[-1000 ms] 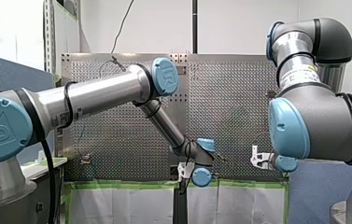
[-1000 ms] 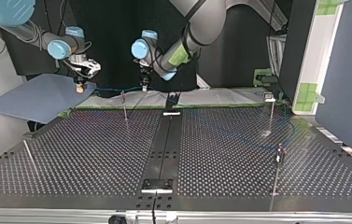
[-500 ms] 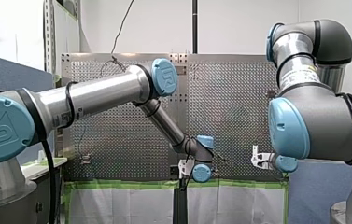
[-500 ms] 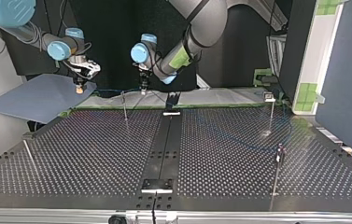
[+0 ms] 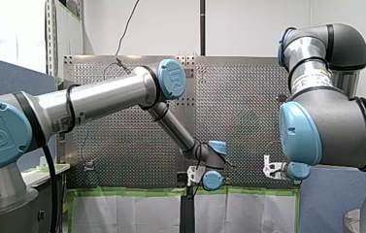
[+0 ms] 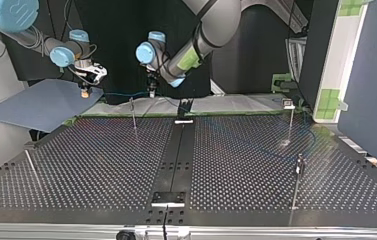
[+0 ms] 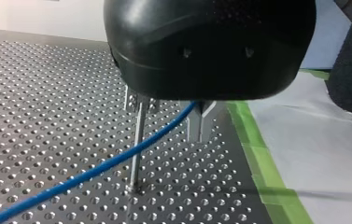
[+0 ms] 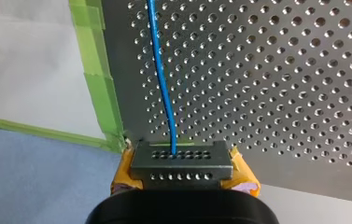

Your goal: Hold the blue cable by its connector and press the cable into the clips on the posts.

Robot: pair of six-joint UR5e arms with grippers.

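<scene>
The blue cable (image 6: 118,94) hangs between my two grippers over the table's far edge in the top view. My right gripper (image 8: 181,164) is shut on the cable's grey connector (image 8: 181,158), which sits between its yellow pads (image 8: 243,176); the cable (image 8: 161,79) runs away over the perforated plate. My left gripper (image 7: 200,136) is shut on the cable (image 7: 108,163) with its metal fingers. It hovers close beside a thin post (image 7: 136,149) topped by a clip (image 7: 138,101). The cable passes in front of that post, below the clip. In the top view my left gripper (image 6: 150,92) stands just right of the post (image 6: 133,112) and my right gripper (image 6: 83,93) left of it.
More thin posts stand at the top view's right (image 6: 291,122), near right (image 6: 297,180) and near left (image 6: 32,167). A black rail (image 6: 176,155) runs down the table's middle. Green tape (image 7: 253,140) marks the table's edge, with a blue-grey sheet (image 6: 41,102) beyond.
In the top view my left gripper has shifted slightly left and up, taking the cable with it. My right gripper has barely moved.
</scene>
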